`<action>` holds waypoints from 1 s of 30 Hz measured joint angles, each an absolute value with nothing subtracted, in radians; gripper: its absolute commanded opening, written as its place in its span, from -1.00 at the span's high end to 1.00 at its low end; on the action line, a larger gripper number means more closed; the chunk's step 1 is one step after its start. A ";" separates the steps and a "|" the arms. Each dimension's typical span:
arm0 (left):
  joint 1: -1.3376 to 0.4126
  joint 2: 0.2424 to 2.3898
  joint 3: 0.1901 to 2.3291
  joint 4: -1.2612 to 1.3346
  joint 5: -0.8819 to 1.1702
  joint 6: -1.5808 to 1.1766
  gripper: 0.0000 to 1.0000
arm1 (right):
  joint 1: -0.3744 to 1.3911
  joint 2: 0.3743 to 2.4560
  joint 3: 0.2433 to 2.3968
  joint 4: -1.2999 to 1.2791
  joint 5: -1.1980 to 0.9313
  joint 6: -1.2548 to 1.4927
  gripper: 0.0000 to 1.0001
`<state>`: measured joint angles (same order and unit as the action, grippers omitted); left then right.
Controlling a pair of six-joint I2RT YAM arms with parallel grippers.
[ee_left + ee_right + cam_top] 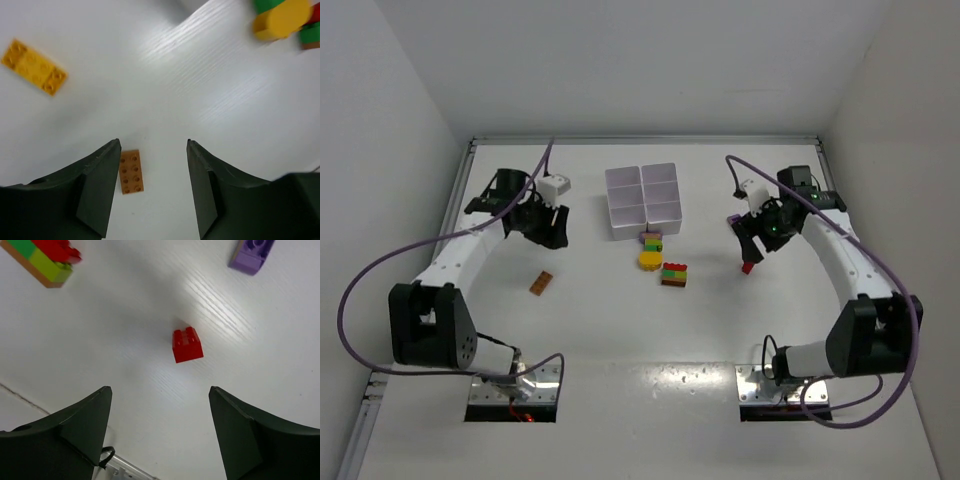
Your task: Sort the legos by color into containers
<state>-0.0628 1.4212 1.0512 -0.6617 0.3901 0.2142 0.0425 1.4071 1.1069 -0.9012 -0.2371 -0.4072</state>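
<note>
A small orange plastic brick (131, 171) was seen loose between the parted, empty fingers of the left gripper (154, 146), a small red plastic brick (187, 345) just beyond the wide-open, empty right gripper (160, 391), and the white six-compartment plastic tray (643, 200) farther off.

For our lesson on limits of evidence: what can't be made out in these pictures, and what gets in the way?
- Left wrist view: the brick pile is blurred and cut off by the corner.
- Right wrist view: the purple brick is cut off by the top edge; the striped stack by the corner.
- Top view: studs on the orange brick are too small to count.
</note>
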 measured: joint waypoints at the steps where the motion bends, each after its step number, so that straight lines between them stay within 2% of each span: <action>1: -0.070 1.403 1.074 -0.665 0.421 0.229 -0.23 | 0.043 1.386 1.107 -0.900 -0.261 -0.413 -0.58; 8: -0.223 1.459 1.158 -0.659 0.587 0.295 -0.23 | 0.058 1.372 1.107 -0.897 -0.416 -0.427 -0.58; 9: -0.242 1.472 1.159 -0.654 0.595 0.294 -0.23 | 0.067 1.373 1.107 -0.896 -0.433 -0.427 -0.66; 11: -0.277 1.493 1.159 -0.638 0.607 0.276 -0.23 | 0.098 1.381 1.107 -0.888 -0.465 -0.428 -0.69; 18: -0.273 1.477 1.150 -0.531 0.589 0.182 -0.25 | 0.307 1.453 1.107 -0.809 -0.510 -0.428 -0.74; 21: -0.273 1.448 1.140 -0.510 0.586 0.155 -0.25 | 0.371 1.483 1.107 -0.766 -0.504 -0.439 -1.00; 30: -0.273 1.429 1.131 -0.484 0.566 0.112 -0.25 | 0.432 1.637 1.107 -0.687 -0.439 -0.503 -1.00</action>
